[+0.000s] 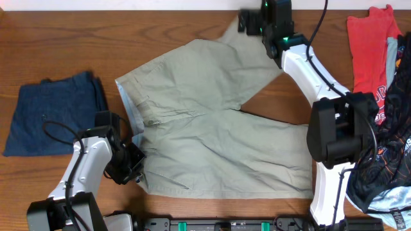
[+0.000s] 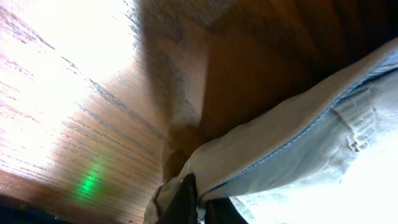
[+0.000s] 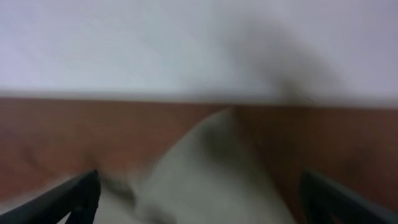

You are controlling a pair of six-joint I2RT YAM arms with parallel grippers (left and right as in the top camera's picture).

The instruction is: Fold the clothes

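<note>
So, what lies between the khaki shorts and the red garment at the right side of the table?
Overhead view: only the right arm's white link crosses that stretch, over bare table, between the khaki shorts and the red garment.

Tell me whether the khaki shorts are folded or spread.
Spread: the khaki shorts lie flat, both legs splayed apart, neither doubled over.
</note>
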